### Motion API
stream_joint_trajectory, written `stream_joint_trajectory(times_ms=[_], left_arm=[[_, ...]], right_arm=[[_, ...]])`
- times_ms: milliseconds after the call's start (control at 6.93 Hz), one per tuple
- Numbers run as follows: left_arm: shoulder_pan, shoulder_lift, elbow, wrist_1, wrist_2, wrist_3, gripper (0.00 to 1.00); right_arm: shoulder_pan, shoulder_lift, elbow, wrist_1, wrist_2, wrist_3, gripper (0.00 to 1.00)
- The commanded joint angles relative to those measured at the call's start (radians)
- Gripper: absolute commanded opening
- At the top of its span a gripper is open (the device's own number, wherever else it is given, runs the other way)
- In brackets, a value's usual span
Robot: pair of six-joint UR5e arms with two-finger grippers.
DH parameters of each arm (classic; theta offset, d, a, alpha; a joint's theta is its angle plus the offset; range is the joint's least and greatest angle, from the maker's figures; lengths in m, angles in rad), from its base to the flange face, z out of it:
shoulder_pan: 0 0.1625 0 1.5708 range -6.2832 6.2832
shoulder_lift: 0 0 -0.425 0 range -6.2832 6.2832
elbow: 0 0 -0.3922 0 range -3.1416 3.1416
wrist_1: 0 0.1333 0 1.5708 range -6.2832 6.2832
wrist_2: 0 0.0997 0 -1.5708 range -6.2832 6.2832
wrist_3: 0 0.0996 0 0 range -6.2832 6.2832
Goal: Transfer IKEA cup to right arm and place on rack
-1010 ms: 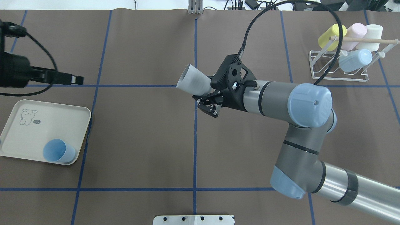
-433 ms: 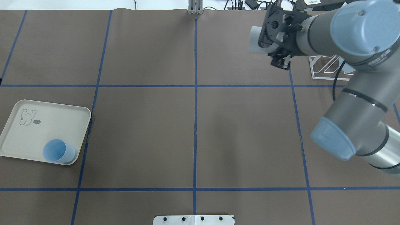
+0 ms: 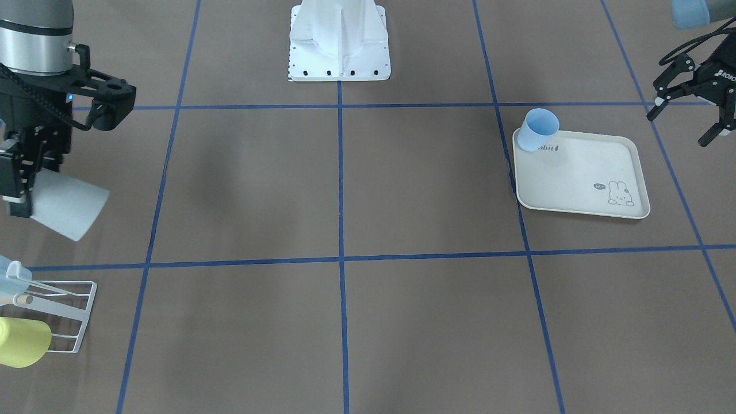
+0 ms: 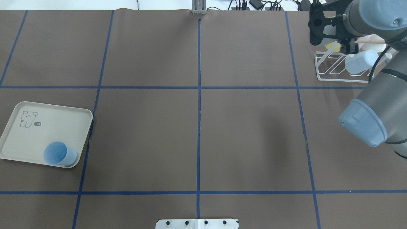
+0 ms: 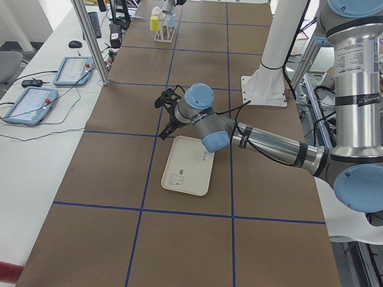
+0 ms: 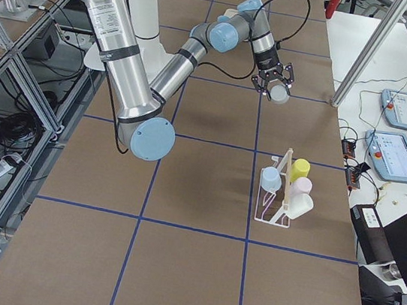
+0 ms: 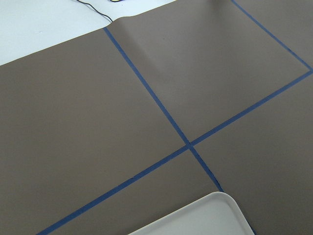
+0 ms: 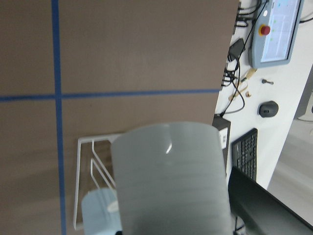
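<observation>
The IKEA cup (image 3: pixel 69 204) is pale grey and hangs tilted in the air, with my right gripper (image 3: pixel 20 192) shut on its base end. In the right wrist view the cup (image 8: pixel 168 181) fills the lower middle, with the white wire rack (image 8: pixel 93 171) below it. From overhead the right wrist is above the left end of the rack (image 4: pixel 330 68), and the held cup is hidden there. My left gripper (image 3: pixel 690 109) is open and empty, in the air beside the cream tray (image 3: pixel 581 178).
The rack holds a light blue cup (image 4: pixel 361 62), a yellow cup (image 3: pixel 23 342) and other pale cups under its wooden dowel (image 4: pixel 373 40). A second light blue cup (image 4: pixel 58 154) stands on the tray's corner (image 4: pixel 19 133). Blue tape lines grid the brown mat.
My right arm has swung the grey cup from the table's middle to the far right, over the rack. The left gripper has drawn back out of the overhead view.
</observation>
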Motion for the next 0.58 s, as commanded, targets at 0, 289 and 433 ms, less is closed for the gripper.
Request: stream_joint_trajectory(times_ms=[0,289,433], left_arm=[[0.001,0.000,0.000,0.000,0.000,-0.004,1.00],[0.001,0.000,0.000,0.000,-0.002,-0.004,1.00],[0.001,0.000,0.000,0.000,-0.002,-0.004,1.00]], right_arm=[[0.002,-0.091,-0.009,-0.056,-0.153,-0.140,0.00],[-0.001,-0.096,-0.078,-0.016,-0.190,-0.138,0.00],[-0.001,-0.117,-0.128,0.085,-0.189,-0.130,0.00]])
